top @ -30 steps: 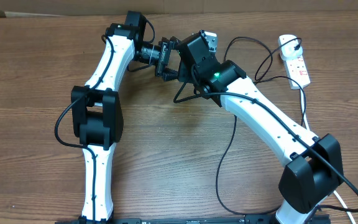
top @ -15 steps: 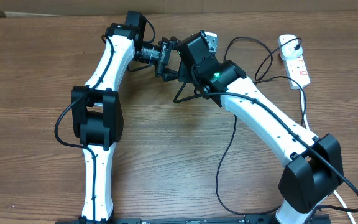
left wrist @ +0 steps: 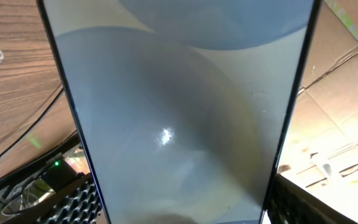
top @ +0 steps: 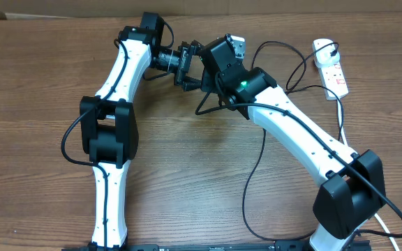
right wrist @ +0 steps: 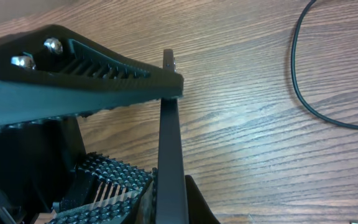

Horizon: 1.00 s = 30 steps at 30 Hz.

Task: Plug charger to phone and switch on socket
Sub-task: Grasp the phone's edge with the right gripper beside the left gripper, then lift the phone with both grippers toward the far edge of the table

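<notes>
Far middle of the table [top: 187, 181], where both arms are meeting: the phone [left wrist: 179, 118] is being held up off the wood. The right gripper [right wrist: 163, 183] is pinching it across its thin side, fingers pressed together on the dark slab, which is showing edge-on and upright in the right wrist view. The left gripper [top: 185, 67] is standing spread wide, with the phone's pale screen filling the gap between its ribbed pads [left wrist: 73, 202]. Whether those pads are pressing on the long edges or only flanking them, cannot tell. One left finger is crossing the right wrist view, its tip lying against the phone's upper end. The charger [right wrist: 294, 71] is looping as thin black cable over the wood to the right of the phone, apart from it. The socket [top: 332, 70] is lying at the far right of the table, well apart from both grippers, with a black plug sitting in its far end. The surface is showing brown wood grain, and tan cardboard [top: 292, 5] is running along its far edge.
</notes>
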{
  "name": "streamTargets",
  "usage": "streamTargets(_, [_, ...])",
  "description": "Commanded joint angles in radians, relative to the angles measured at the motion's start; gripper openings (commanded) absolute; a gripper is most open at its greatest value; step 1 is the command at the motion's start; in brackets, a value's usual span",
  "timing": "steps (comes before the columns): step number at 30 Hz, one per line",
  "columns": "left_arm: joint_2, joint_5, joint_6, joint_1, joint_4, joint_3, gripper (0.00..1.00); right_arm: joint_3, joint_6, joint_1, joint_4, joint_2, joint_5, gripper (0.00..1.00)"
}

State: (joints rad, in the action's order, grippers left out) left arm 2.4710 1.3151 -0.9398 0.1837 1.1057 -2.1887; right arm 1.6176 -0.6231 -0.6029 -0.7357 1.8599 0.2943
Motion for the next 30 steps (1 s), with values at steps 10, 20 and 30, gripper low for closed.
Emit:
streamTargets(10, [0.005, -0.155, 0.028, -0.005, -0.151, -0.028, 1.0, 0.02, -0.092, 0.026, 0.001, -0.001, 0.004, 0.04])
streamTargets(20, [-0.026, 0.013, 0.23, -0.087, -0.294, -0.034, 1.0, 0.02, -0.174, 0.152, -0.013, -0.04, -0.154, 0.04])
streamTargets(30, [-0.391, -0.208, 0.602, -0.124, -0.183, -0.034, 1.0, 0.02, -0.15, 0.3, -0.042, -0.19, -0.499, 0.04])
